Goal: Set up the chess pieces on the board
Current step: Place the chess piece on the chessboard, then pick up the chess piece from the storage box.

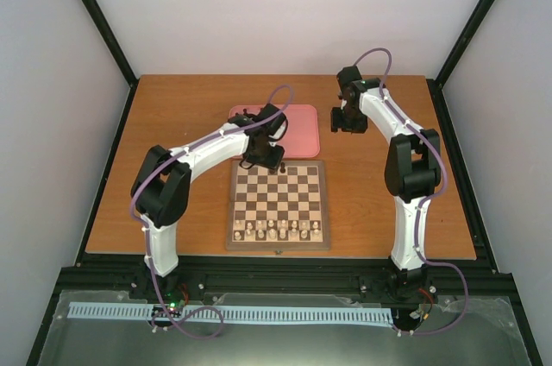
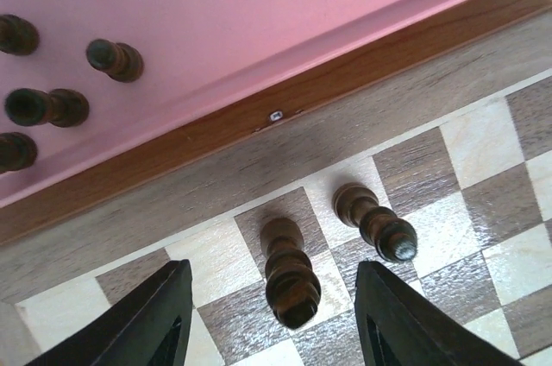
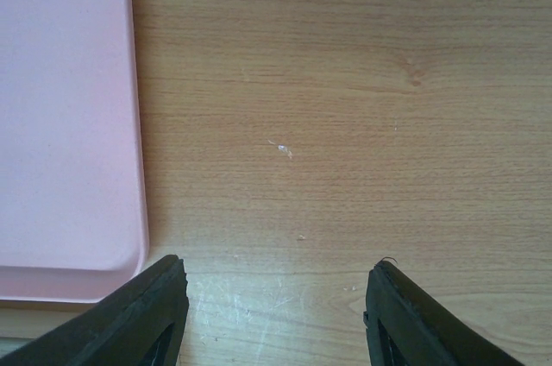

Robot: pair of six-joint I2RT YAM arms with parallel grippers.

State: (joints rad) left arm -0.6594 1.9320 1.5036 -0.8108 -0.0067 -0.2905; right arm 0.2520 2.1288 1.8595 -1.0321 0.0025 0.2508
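The board (image 1: 278, 198) lies mid-table. Two dark pieces stand upright on its far row: one (image 2: 289, 284) on a dark square, another (image 2: 375, 224) just to its right. My left gripper (image 2: 272, 269) is open over the board's far edge (image 1: 269, 159); its fingers stand wide on either side of the first piece without touching it. Several more dark pieces (image 2: 116, 59) lie on the pink tray (image 2: 259, 21). My right gripper (image 3: 276, 262) (image 1: 348, 121) is open and empty above bare table, right of the tray.
Pale cream pieces (image 1: 278, 229) fill the board's two near rows. The pink tray (image 1: 302, 124) lies just behind the board, its right edge in the right wrist view (image 3: 60, 107). Black frame posts stand at the table's corners.
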